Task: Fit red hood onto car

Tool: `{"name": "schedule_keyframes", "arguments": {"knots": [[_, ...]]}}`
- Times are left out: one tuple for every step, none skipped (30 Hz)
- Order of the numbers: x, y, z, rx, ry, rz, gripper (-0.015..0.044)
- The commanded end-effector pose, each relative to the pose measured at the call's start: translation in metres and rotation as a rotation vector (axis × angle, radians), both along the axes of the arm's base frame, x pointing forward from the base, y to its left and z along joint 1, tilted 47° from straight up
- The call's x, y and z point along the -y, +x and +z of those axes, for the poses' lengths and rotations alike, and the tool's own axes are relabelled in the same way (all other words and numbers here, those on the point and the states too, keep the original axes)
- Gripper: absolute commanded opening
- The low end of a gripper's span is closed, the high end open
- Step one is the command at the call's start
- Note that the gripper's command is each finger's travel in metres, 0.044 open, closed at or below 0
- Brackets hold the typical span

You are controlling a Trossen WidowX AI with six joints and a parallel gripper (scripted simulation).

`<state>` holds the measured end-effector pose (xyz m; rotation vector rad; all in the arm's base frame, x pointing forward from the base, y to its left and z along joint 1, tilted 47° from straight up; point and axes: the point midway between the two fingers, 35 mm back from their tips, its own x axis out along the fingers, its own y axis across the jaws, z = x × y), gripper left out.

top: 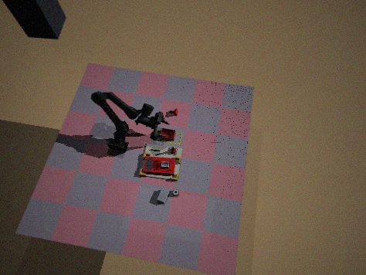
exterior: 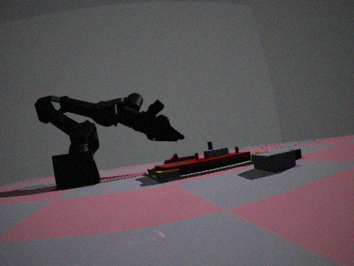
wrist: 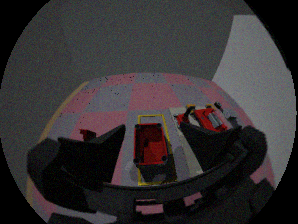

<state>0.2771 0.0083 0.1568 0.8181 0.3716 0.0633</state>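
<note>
The red hood (top: 168,134) (wrist: 151,145) lies on the table inside a yellow outline. In the wrist view it looks like a shallow box with dark corner spots. The red chassis (top: 148,170) (exterior: 202,162) sits in a jig with yellow corner pieces, beside the hood. The grey engine block (top: 165,164) (exterior: 217,152) is on its deck. The individual pegs are hard to make out. My gripper (top: 166,129) (exterior: 180,139) (wrist: 153,125) is open and empty, tilted forward above the table near the hood. The hood shows between and below the fingers in the wrist view.
A pale plate (top: 165,147) lies between hood and chassis, with a small red part (top: 174,151) on it. Another small red piece (top: 176,112) (wrist: 87,134) lies beyond the hood. A grey block (top: 163,196) (exterior: 273,161) and a round grey part (top: 175,192) are on the chassis's other side.
</note>
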Motion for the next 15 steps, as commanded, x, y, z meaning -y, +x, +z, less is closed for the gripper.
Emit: {"name": "schedule_keyframes", "arguments": {"knots": [[-0.0018, 0.0013, -0.0024, -0.002, 0.003, -0.005, 0.044], [-0.0022, 0.0016, -0.0028, -0.001, 0.003, -0.005, 0.044], [-0.0027, 0.0018, -0.0032, -0.001, 0.003, -0.005, 0.044], [-0.0032, 0.002, -0.0036, -0.001, 0.003, -0.005, 0.044], [-0.0037, 0.0022, -0.004, -0.001, 0.003, -0.005, 0.044], [-0.0042, 0.0024, -0.0044, -0.001, 0.003, -0.005, 0.044], [-0.0046, 0.0027, -0.0048, -0.001, 0.003, -0.005, 0.044], [-0.0051, 0.0029, -0.0053, -0.001, 0.003, -0.005, 0.044], [-0.0056, 0.0031, -0.0057, -0.001, 0.003, -0.005, 0.044], [-0.0061, 0.0033, -0.0061, -0.001, 0.003, -0.005, 0.044], [-0.0066, 0.0035, -0.0065, -0.001, 0.003, -0.005, 0.044], [-0.0071, 0.0037, -0.0069, -0.001, 0.003, -0.005, 0.044], [-0.0076, 0.0038, -0.0073, -0.001, 0.003, -0.005, 0.044], [-0.0081, 0.004, -0.0077, 0.0, 0.003, -0.005, 0.044], [-0.0086, 0.0042, -0.0081, 0.0, 0.002, -0.005, 0.044]]}}
